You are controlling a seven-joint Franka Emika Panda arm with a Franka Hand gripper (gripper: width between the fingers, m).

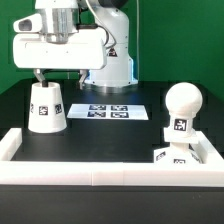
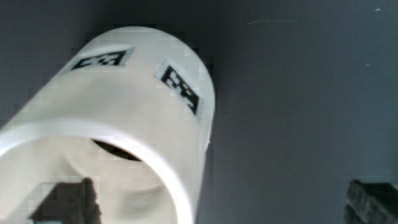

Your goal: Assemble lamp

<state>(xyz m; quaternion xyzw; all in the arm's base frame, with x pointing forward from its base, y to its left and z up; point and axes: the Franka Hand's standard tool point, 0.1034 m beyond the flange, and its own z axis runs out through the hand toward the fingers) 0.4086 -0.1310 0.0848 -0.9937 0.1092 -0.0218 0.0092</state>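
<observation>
Gripper (image 1: 38,76) hovered right over the white cup-like truncated-cone plastic shade (image 1: 47,107), nothing in its grasp!

Starting at the exterior view's left, the shade stood on the black table (image 1: 110,132), narrow end up, a black-and-white square tag on its side, with the gripper just above its top; in the wrist view the dark fingertips (image 2: 61,203) were spread wide, one at the shade's open top and the other well off to its side, and held nothing. On toward the exterior view's right of the shade lay the marker board (image 1: 108,111), flat on the table and well apart from it. Farther right again sat the white ball-shaped plastic bulb (image 1: 183,103), standing on the flat square white base (image 1: 178,154), tucked into the corner of the long white border rail (image 1: 100,163).
</observation>
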